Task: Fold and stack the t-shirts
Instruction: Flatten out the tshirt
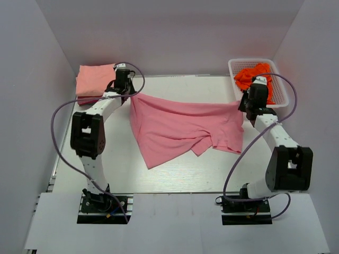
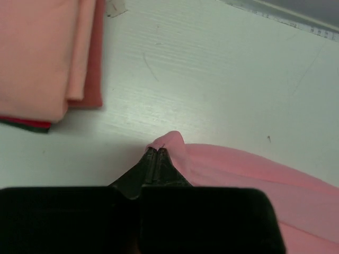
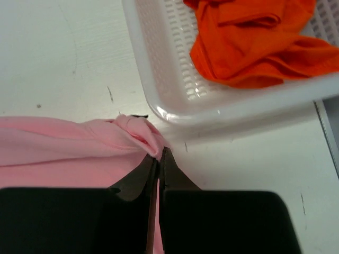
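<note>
White surface (image 1: 175, 177), bearing:
Rose-pink soft cloth t-shirt (image 1: 180, 129): lies mid-surface, rumpled, its far edge stretched between two arms. Judged light, limp and easy to bunch; best held at corners of the edge.
Left pincer (image 2: 156, 154): pressed together, pinching the left corner.
Right pincer (image 3: 159, 159): likewise on the right corner.
Folded salmon-peach shirt stack (image 1: 95, 79): far left.
White lattice plastic basket (image 1: 249, 61), holding crumpled orange-red shirts (image 1: 254, 75): far right.

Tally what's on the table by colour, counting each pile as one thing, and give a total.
rose-pink shirt, spread out: 1
salmon-peach folded stack: 1
orange-red heap, in the basket: 1
white basket: 1
Total: 4
</note>
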`<state>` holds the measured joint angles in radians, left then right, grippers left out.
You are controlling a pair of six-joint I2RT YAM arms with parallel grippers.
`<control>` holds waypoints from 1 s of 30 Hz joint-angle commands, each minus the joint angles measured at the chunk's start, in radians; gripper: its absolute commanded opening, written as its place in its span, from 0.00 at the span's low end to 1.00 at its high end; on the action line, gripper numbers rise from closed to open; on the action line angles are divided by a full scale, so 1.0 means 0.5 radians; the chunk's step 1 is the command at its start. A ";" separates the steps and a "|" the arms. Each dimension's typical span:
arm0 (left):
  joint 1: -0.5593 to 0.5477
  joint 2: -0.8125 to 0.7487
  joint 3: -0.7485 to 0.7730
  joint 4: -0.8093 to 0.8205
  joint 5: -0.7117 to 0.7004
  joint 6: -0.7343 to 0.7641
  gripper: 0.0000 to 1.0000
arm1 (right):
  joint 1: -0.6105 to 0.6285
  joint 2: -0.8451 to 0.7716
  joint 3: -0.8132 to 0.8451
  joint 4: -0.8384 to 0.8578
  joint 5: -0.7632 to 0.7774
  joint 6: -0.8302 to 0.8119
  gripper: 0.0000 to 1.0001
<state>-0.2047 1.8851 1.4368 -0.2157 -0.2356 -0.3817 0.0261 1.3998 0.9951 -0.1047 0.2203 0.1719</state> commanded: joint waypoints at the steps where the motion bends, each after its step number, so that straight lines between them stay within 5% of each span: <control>1: 0.014 0.180 0.490 0.011 0.002 0.027 0.00 | -0.006 0.157 0.283 0.265 -0.121 -0.092 0.00; 4: 0.014 0.540 0.931 -0.166 0.002 0.045 0.02 | -0.006 0.375 0.463 0.219 -0.195 -0.172 0.00; 5: 0.014 0.686 1.040 -0.212 -0.016 0.067 0.11 | 0.000 0.464 0.546 0.213 -0.216 -0.181 0.00; 6: 0.014 0.748 1.229 -0.252 -0.017 0.067 0.24 | 0.000 0.535 0.583 0.137 -0.211 -0.193 0.00; 7: 0.014 0.798 1.316 -0.329 -0.017 0.067 0.61 | 0.003 0.569 0.626 0.118 -0.198 -0.196 0.01; 9: 0.014 0.859 1.482 -0.409 -0.017 0.067 1.00 | 0.003 0.676 0.783 0.023 -0.183 -0.206 0.20; 13: 0.014 0.765 1.407 -0.385 -0.014 0.067 1.00 | 0.009 0.683 0.909 -0.103 -0.247 -0.166 0.58; 15: 0.014 0.602 1.257 -0.366 0.011 0.067 1.00 | 0.006 0.646 0.857 -0.119 -0.330 -0.138 0.66; 18: -0.011 0.378 1.109 -0.384 0.011 0.088 1.00 | 0.012 0.453 0.726 -0.094 -0.394 -0.111 0.90; 22: -0.029 0.105 0.867 -0.602 0.237 -0.003 1.00 | 0.009 0.256 0.560 -0.140 -0.419 0.055 0.90; 30: -0.137 -0.530 -0.434 -0.719 0.630 -0.310 1.00 | -0.006 -0.084 0.057 -0.373 -0.201 0.515 0.90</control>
<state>-0.2405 1.6634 1.3632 -0.4957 -0.0418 -0.4698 0.0277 1.3804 1.0916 -0.2131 0.0711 0.3176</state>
